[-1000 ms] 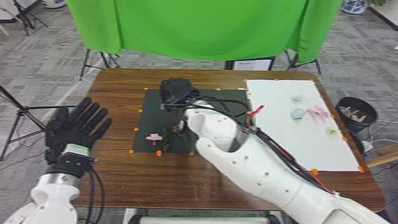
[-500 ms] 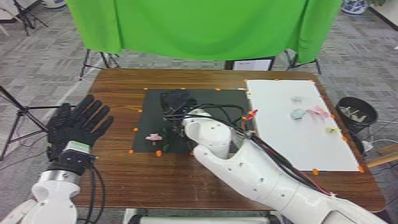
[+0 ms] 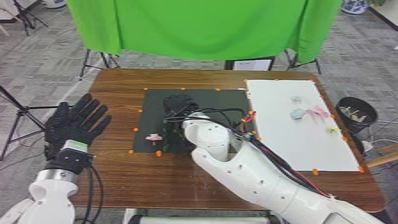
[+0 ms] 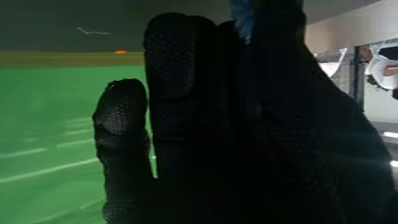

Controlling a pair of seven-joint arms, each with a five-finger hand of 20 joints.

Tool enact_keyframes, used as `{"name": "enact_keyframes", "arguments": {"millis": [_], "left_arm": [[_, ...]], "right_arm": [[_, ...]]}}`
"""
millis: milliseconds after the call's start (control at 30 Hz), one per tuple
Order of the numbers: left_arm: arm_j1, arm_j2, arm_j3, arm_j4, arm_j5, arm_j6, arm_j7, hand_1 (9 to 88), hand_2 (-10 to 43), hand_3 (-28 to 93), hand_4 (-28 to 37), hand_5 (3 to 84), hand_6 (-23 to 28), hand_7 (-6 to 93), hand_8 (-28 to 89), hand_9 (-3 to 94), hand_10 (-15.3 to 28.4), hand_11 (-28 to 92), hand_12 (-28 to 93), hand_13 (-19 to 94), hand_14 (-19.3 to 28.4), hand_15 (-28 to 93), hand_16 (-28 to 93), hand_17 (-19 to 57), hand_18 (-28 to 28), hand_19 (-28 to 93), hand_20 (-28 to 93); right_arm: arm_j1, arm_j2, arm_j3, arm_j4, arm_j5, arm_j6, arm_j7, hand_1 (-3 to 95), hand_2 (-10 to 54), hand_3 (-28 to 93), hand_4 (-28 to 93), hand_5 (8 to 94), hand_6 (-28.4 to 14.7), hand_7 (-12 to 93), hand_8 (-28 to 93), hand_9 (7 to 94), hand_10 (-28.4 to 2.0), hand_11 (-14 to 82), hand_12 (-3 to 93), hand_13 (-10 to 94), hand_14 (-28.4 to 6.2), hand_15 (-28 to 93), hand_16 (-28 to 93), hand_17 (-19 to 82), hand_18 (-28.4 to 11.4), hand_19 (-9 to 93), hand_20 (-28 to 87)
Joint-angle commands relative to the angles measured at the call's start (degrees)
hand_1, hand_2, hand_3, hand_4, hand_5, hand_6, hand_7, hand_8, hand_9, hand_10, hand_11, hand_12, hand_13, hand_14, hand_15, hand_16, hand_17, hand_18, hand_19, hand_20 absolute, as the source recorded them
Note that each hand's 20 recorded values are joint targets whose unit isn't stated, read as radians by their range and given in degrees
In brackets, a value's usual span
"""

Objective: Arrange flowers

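One pink flower stood out at the near left of the dark mat on the brown worktop. More flowers lay on the white board, right. Over the mat, the right hand pinched something blue between fingers and thumb. The left hand, at the left edge, had its fingers spread.

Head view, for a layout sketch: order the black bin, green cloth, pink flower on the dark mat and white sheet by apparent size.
1. Green cloth
2. White sheet
3. Black bin
4. Pink flower
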Motion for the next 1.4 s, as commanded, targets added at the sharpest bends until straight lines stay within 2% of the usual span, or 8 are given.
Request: {"name": "enact_keyframes", "arguments": {"millis": [33, 367, 533, 733, 800, 900, 1167, 1400], "left_arm": [[0.42, 0.06, 0.06, 0.15, -0.01, 0.23, 0.18, 27.0, 15.8, 72, -28.3, 46.1, 9.7, 14.8, -7, 38.8, 15.7, 20, 14, 28, 16.5, 38, -6, -7.2, 16.4, 39, 13], [1.61, -0.48, -0.76, -0.02, 0.04, 0.00, 0.68, 27.8, 14.4, 72, -28.2, 45.8, 9.7, 14.8, -7, 38.7, 15.5, 20, 14, 28, 16.5, 38, -6, -7.2, 16.4, 39, 13], [2.02, -1.47, -0.80, -0.30, 0.08, -0.31, 0.73, 28.6, 13.3, 72, -27.8, 45.8, 9.6, 14.8, -7, 38.5, 15.6, 20, 14, 28, 16.4, 38, -6, -7.2, 16.4, 39, 13], [3.44, -1.73, -1.54, -0.39, 0.21, -0.28, 0.60, 28.9, 13.1, 72, -27.6, 45.6, 9.6, 14.8, -7, 38.5, 15.6, 20, 14, 28, 16.4, 38, -6, -7.2, 16.4, 39, 13], [3.51, -2.08, -1.27, -0.37, -0.47, -0.22, 1.20, 28.8, 13.1, 72, -27.6, 45.6, 9.6, 14.8, -7, 38.5, 15.6, 20, 14, 28, 16.4, 38, -6, -7.2, 16.4, 39, 13], [2.94, -2.75, -1.00, -0.17, 0.36, -0.77, 0.15, 28.8, 13.3, 72, -27.6, 45.7, 9.6, 14.8, -7, 38.5, 15.7, 20, 14, 28, 16.5, 38, -6, -7.2, 16.4, 39, 13], [2.98, -1.87, -1.00, -0.47, 0.41, -1.37, 0.92, 28.4, 13.7, 72, -27.8, 45.6, 9.7, 14.7, -7, 38.5, 15.6, 20, 14, 28, 16.4, 38, -6, -7.2, 16.4, 39, 13], [4.41, -1.67, -1.88, -0.95, 0.23, -1.53, 1.64, 27.8, 14.3, 72, -28.2, 45.6, 9.7, 14.6, -7, 38.5, 15.8, 20, 14, 28, 16.5, 38, -6, -7.2, 16.4, 39, 13]], "right_arm": [[0.05, -0.22, 0.08, -1.63, -0.35, -0.90, -0.16, 55.7, -9.5, 69, -28, 63.4, 1.1, 26, -15, 70.3, -11.0, 17.6, 17.8, 71, -5.0, 39, 46, 36, -22.3, 82, 43], [0.64, 1.29, 0.87, -4.93, 2.42, -1.42, 0.87, 54.1, -9.5, 70, -28, 62.1, 0.2, 24, -14, 68.5, -11.3, 17.0, 17.5, 70, -5.6, 40, 45, 36, -22.3, 81, 42], [-0.51, 2.55, 4.15, -8.20, 4.28, -6.10, 1.25, 50.1, -9.5, 74, -28, 59.2, -0.6, 23, -13, 65.8, -12.1, 15.9, 17.0, 68, -7.2, 41, 41, 35, -22.4, 81, 42], [-1.40, 6.53, 11.91, -11.99, 11.31, -0.23, 6.86, 45.8, -9.5, 79, -28, 55.9, -1.8, 21, -13, 62.8, -13.4, 15.0, 16.6, 67, -9.9, 45, 34, 35, -22.9, 80, 42], [-1.15, 7.95, 13.77, -13.08, 12.44, -1.14, 6.68, 45.2, -9.5, 78, -28, 56.0, -2.3, 20, -12, 62.5, -13.8, 14.8, 16.6, 66, -10.3, 47, 29, 34, -23.0, 81, 41], [-1.88, 13.10, 15.39, -16.10, 11.86, -0.90, 7.82, 44.3, -9.5, 76, -28, 55.9, -2.5, 20, -12, 62.2, -14.0, 14.6, 16.6, 66, -10.4, 48, 29, 34, -23.1, 81, 41], [-11.25, 29.56, 30.64, -20.79, 13.31, -6.18, 13.74, 43.7, -9.5, 76, -28, 53.3, -3.4, 17, -11, 57.4, -15.0, 12.0, 16.1, 65, -11.2, 49, 28, 34, -23.5, 81, 41], [-21.62, 34.64, 42.92, -19.83, 16.75, -10.40, 12.53, 42.9, -9.5, 76, -28, 46.1, -5.0, 14, -10, 51.0, -14.2, 8.8, 15.3, 63, -11.3, 53, 27, 32, -22.7, 80, 40]]}}
